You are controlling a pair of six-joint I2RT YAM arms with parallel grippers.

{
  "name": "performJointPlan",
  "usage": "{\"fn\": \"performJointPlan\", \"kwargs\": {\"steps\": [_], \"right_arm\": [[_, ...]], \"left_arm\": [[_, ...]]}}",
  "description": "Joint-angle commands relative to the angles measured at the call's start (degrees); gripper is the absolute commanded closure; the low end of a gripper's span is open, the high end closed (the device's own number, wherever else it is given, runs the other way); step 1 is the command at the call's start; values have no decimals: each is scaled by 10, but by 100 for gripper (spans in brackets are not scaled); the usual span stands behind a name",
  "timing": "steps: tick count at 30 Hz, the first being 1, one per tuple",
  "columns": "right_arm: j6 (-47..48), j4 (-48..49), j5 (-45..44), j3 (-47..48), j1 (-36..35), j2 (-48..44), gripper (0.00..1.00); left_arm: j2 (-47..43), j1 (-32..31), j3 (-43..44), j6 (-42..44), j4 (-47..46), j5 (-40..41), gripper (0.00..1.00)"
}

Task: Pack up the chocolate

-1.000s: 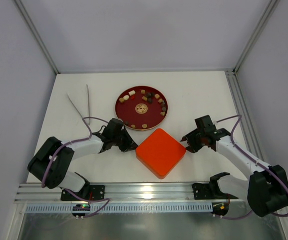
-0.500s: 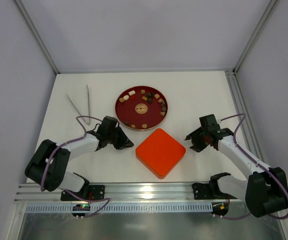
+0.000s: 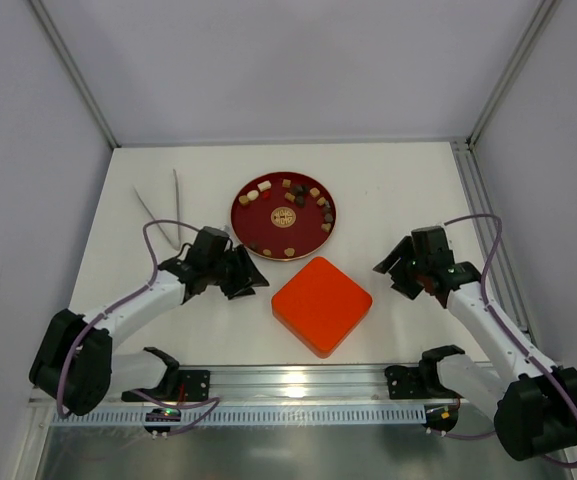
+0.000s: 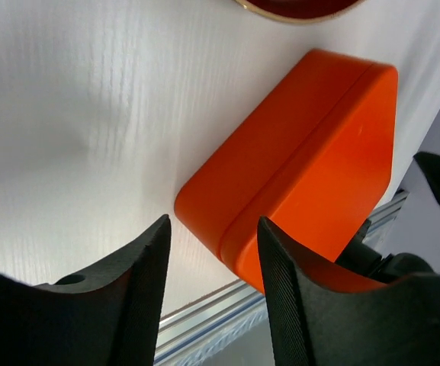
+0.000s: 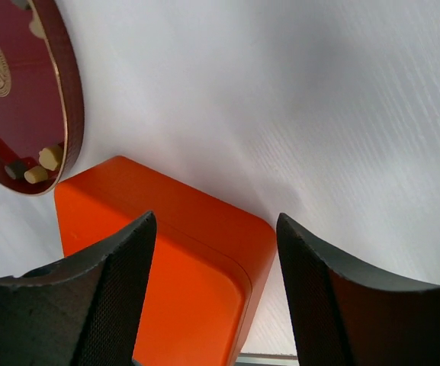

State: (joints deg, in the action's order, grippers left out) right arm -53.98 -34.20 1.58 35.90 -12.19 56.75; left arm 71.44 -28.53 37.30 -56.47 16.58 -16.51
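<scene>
The chocolate [image 3: 290,198] lies as several small dark brown, light brown and cream pieces on a round dark red plate [image 3: 251,217] at the table's middle. A few cream pieces [image 5: 43,162] show in the right wrist view. The orange square box [image 3: 321,304], lid on, stands in front of the plate. It also shows in the left wrist view [image 4: 311,168] and the right wrist view [image 5: 166,274]. My left gripper [image 3: 255,279] is open and empty just left of the box. My right gripper [image 3: 384,273] is open and empty just right of it.
A pair of metal tongs [image 3: 164,210] lies at the back left of the table. The metal rail [image 3: 288,385] runs along the near edge. Enclosure walls and frame posts stand at both sides and the back.
Both grippers have drawn back a little from the orange box's sides, the left one leftward and the right one rightward and up. The box and plate have not moved.
</scene>
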Motion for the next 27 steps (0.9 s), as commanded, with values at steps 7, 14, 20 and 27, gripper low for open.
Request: {"fn": "performJointPlan", "kwargs": {"steps": [7,14,20,27], "right_arm": [[123,87,75,-6,1,-19,32],[155,107,94,-17,-22,-14,32],[151,106,61,-36,-82,-14,32],[125,123,47,-98,-116,-28,33]], "left_arm": [[-18,-92,15,-5,30,32,44],[2,-130,1,-31,10,54,45],[13,-133,-17,-40,24,59,52],[19,-132,-37,-45,46,75,58]]}}
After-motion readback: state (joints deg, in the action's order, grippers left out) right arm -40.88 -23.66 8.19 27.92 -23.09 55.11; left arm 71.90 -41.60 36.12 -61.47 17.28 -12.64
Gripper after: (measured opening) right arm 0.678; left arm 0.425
